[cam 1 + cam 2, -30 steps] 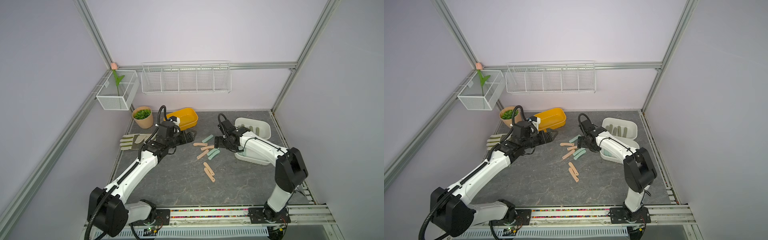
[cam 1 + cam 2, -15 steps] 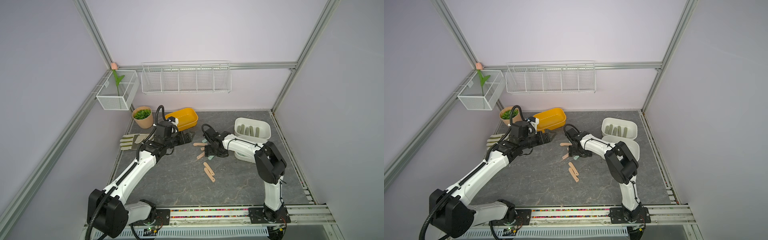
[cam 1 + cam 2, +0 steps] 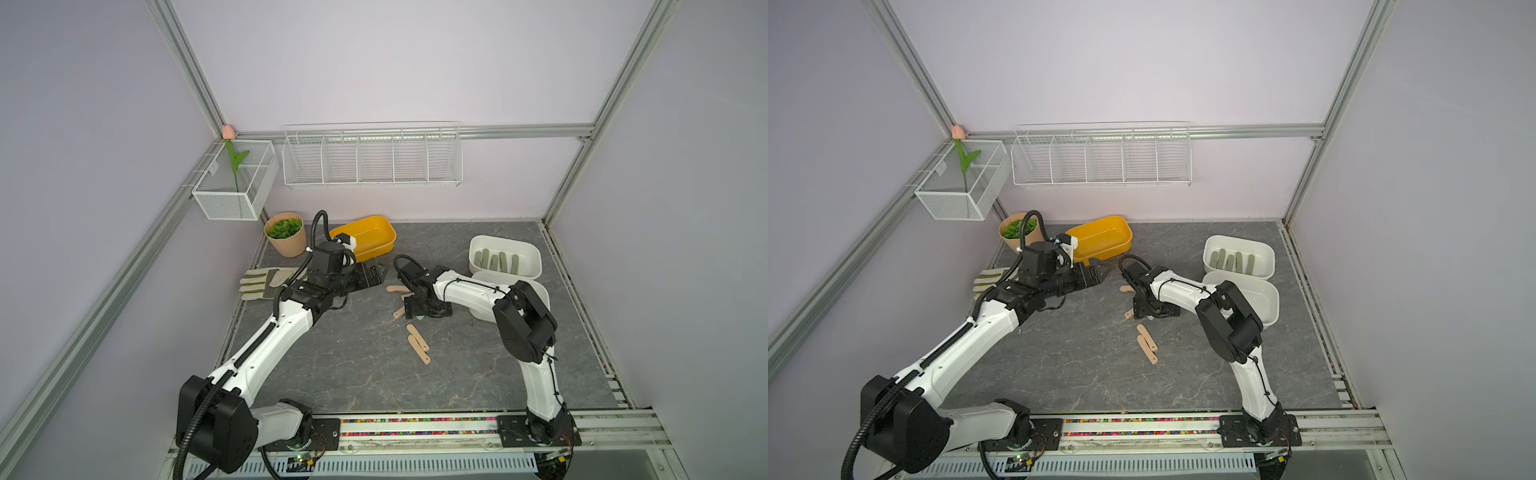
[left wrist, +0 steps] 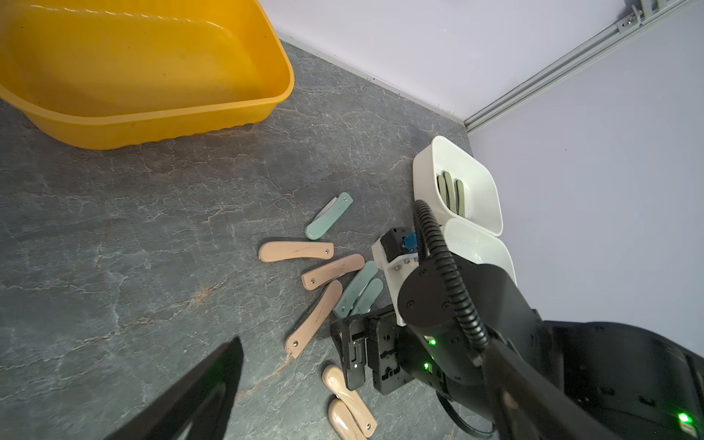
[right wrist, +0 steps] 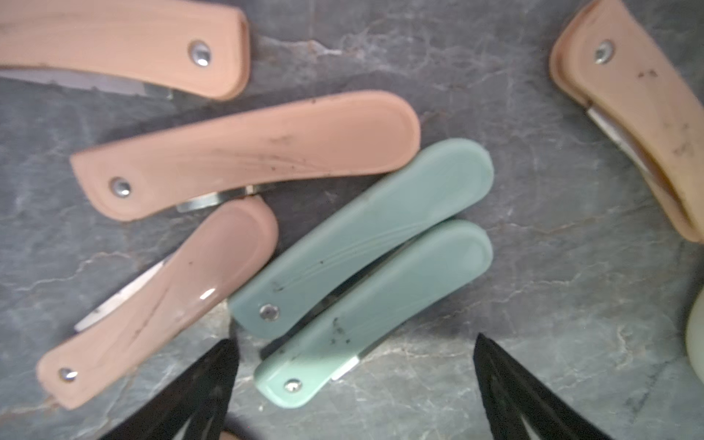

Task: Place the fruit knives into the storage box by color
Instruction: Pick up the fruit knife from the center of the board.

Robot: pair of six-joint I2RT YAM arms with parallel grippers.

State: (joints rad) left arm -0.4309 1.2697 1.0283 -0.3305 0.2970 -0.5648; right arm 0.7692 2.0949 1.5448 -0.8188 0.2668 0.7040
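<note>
**Right arm, pre-grasp.** My right gripper (image 5: 354,341), jaws fully spread and empty, hangs directly over two pale mint curved plastic fruit knives (image 5: 375,304) that lie touching, side by side. As I judge it, I should straddle only the one between my fingertips — across its width, clear of its neighbour. Count — three mint and five peach-pink knives (image 4: 295,251) loose; four olive knives (image 3: 496,262) in the white oblong storage box (image 3: 534,253).

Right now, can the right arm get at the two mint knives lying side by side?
Probably yes. The open right gripper hangs just over the mint knives, and nothing covers them. They touch each other, though, and a pink knife lies close beside them, so the grip may catch more than one.
</note>
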